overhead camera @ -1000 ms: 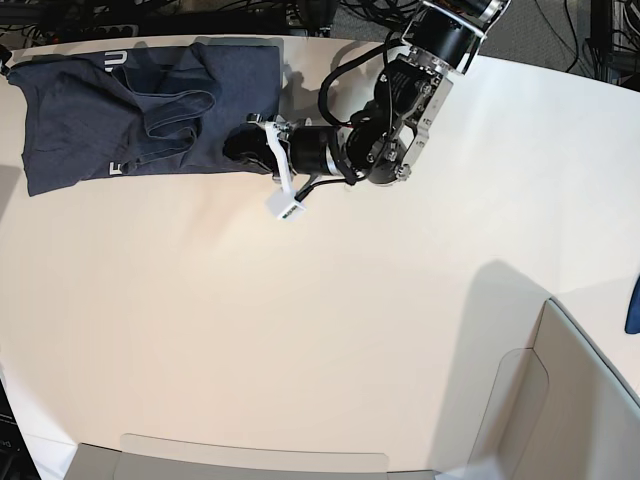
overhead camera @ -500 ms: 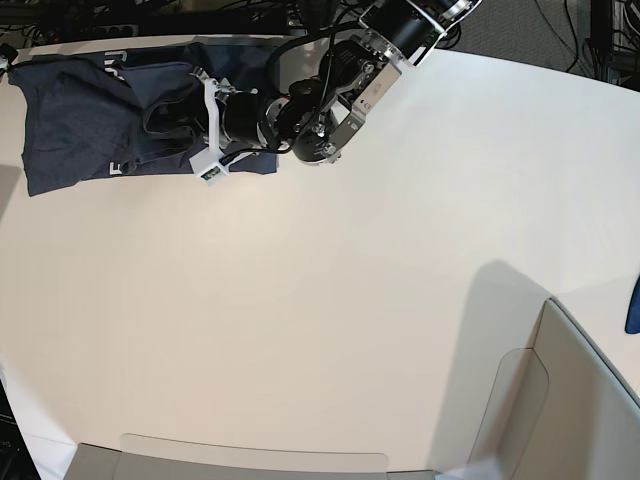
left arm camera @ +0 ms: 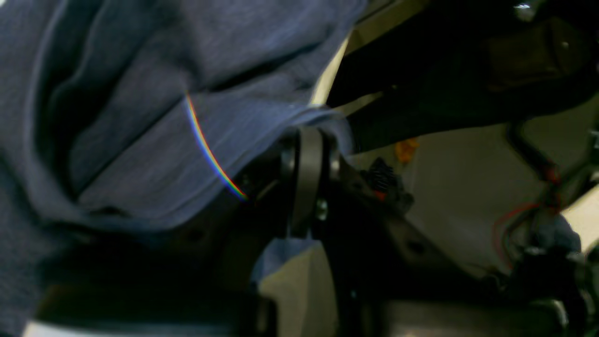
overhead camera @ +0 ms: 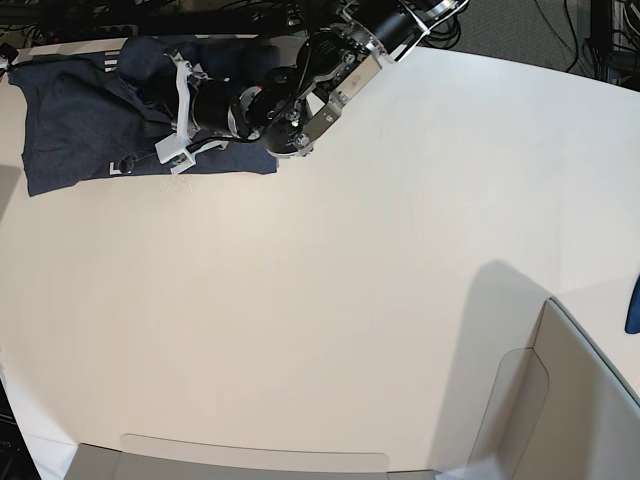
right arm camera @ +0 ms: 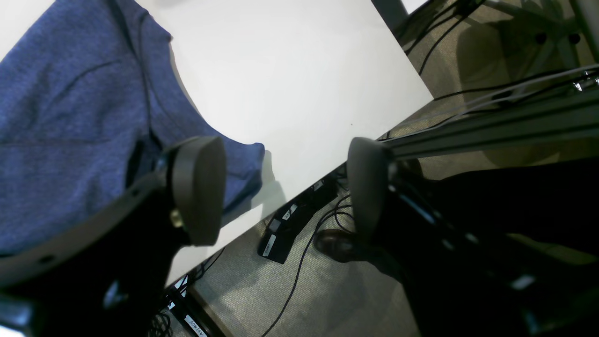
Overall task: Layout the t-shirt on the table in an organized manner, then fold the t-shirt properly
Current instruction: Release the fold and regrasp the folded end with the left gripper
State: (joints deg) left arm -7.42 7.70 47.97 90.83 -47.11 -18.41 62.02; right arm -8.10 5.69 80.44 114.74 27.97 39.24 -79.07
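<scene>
Off-white table (overhead camera: 330,300) is filling most of the base view, with the t-shirt (overhead camera: 75,130) lying bunched in the upper left of the frame, near the far edge. Left gripper (overhead camera: 165,95) is reaching over it, jaws closed and pinching a fold of the t-shirt. Right gripper (right arm camera: 285,187) is hanging at the table's corner, jaws spread apart, gripping nothing.

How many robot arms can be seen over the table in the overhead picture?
1. A black robot arm reaches in from the far edge of the off-white table over the dark navy-grey t-shirt. The second arm is outside this view.
</scene>
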